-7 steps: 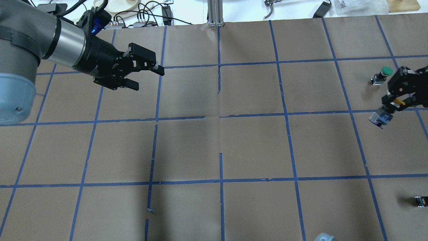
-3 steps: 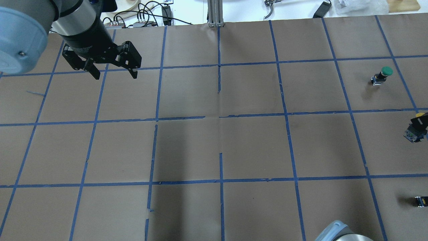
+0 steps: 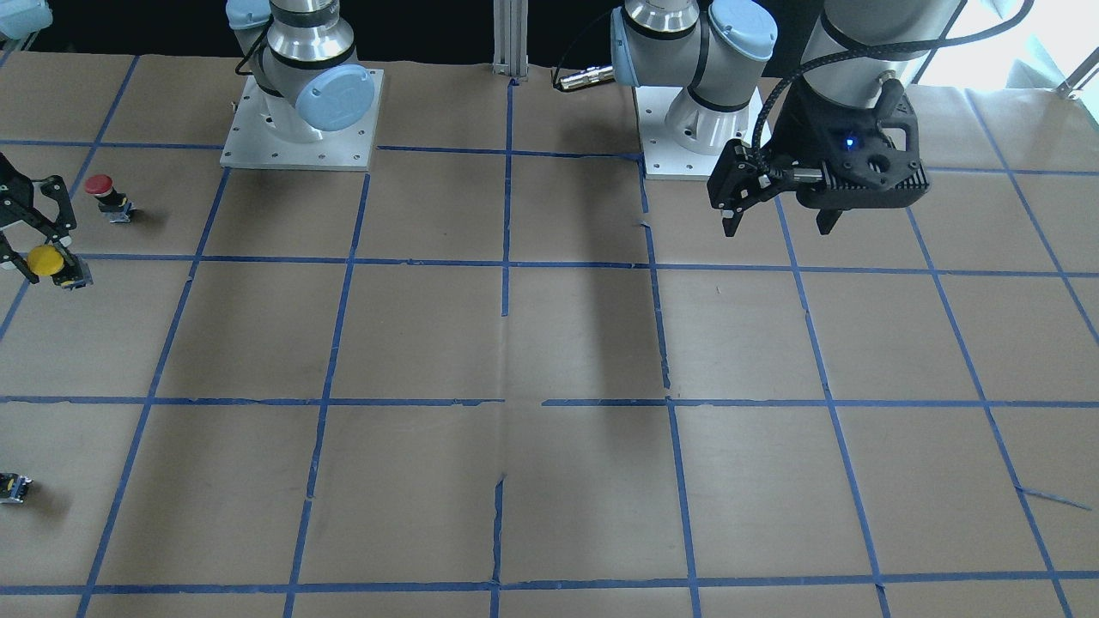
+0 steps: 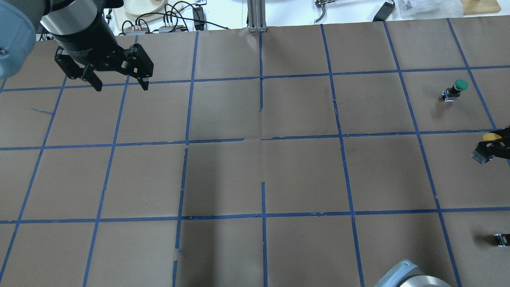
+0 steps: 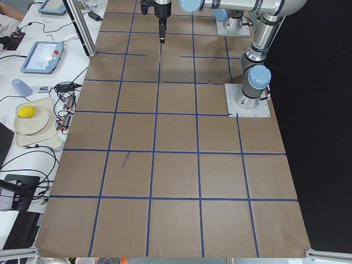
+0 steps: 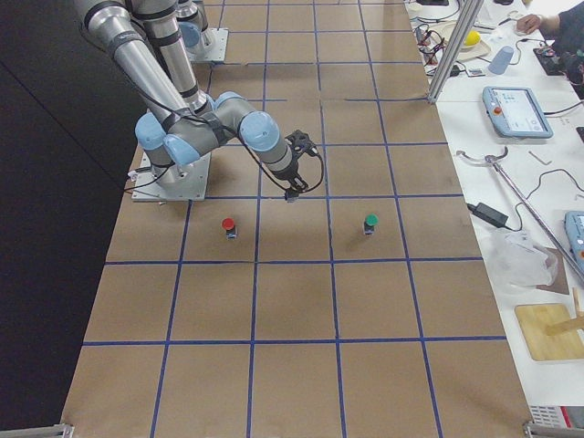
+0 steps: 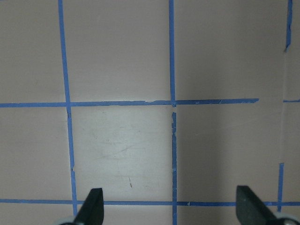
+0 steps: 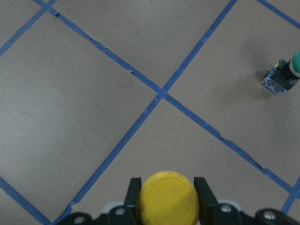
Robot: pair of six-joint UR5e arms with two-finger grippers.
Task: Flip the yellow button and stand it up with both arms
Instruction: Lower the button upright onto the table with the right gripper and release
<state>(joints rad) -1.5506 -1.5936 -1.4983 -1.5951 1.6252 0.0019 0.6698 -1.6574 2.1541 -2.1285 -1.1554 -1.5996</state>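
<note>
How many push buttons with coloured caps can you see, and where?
3. The yellow button is held in the right gripper; the red button stands on the robot's side of it, the green button on the far side.

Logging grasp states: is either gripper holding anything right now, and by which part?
The right gripper holds the yellow button, its fingers on either side of the cap end. The left gripper is open and holds nothing.

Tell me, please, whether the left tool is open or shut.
Open: the left tool holds its fingers wide apart, nothing between them.
</note>
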